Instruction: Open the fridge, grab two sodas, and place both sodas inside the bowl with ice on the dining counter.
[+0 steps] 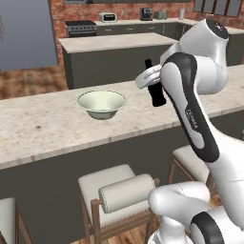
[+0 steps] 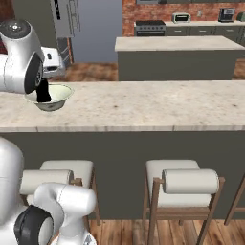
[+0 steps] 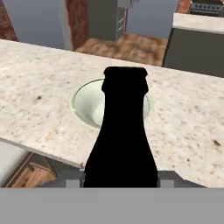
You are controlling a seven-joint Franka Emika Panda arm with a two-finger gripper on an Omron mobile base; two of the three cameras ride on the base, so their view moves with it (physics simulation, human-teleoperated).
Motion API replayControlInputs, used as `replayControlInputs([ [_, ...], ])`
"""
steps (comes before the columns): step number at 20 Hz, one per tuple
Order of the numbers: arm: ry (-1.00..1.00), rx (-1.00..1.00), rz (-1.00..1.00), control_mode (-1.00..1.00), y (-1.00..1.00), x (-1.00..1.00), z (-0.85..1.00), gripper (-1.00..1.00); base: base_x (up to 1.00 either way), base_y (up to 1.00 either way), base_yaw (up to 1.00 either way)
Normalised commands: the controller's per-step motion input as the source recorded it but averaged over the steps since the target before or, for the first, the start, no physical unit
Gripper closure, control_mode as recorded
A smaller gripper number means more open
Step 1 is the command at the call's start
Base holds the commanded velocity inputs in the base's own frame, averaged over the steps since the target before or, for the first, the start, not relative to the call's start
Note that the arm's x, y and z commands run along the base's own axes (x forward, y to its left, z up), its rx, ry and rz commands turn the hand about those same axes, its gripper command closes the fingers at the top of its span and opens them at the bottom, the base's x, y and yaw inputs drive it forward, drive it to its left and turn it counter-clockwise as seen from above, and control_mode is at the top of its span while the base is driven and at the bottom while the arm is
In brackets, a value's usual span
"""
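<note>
**Dark soda bottle held above the dining counter, near the bowl**

The gripper [image 1: 151,81] was closed on a black soda bottle [image 1: 155,90], carrying it upright in the air over the dining counter [image 1: 47,125]. In the hand view the bottle [image 3: 122,140] rose between the two grey finger tips, its neck and cap standing in front of the bowl [image 3: 85,105]. The jaws stood wide apart, set against the sides of the bottle's body.

The pale greenish-white bowl [image 1: 101,104] sat on the counter's beige speckled top, roughly midway between the near edge and the far edge. In the left base view the bottle hung to the right of the bowl and apart from it; in the right base view the bottle [image 2: 43,92] showed dark against the bowl [image 2: 60,95], partly behind the arm's black joint. No contents could be made out in the bowl.

Cushioned stools [image 2: 184,184] stood along the counter's near side. Beyond the far edge stood a shorter island [image 2: 177,56], and a grey fridge [image 2: 67,19] at the back of the room.
</note>
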Motion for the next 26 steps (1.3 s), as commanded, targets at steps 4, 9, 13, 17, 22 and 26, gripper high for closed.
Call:
replayControlInputs([
  [4,0.24,-0.18,0.09,-1.0,0.66,0.87,-0.04,1.0,0.0,0.0,0.0],
  [9,0.13,-0.16,0.08,-1.0,0.49,0.8,-0.12,1.0,0.0,0.0,0.0],
  [13,0.08,-0.21,0.07,-1.0,0.51,0.58,-0.39,1.0,0.0,0.0,0.0],
  [17,0.03,-0.19,0.1,-1.0,0.36,0.36,-0.49,1.0,0.0,0.0,0.0],
  [22,0.0,-0.05,0.09,-1.0,0.07,0.07,-0.42,1.0,0.0,0.0,0.0],
  [26,0.01,0.0,0.04,-1.0,0.0,0.07,-0.25,1.0,0.0,0.0,0.0],
])
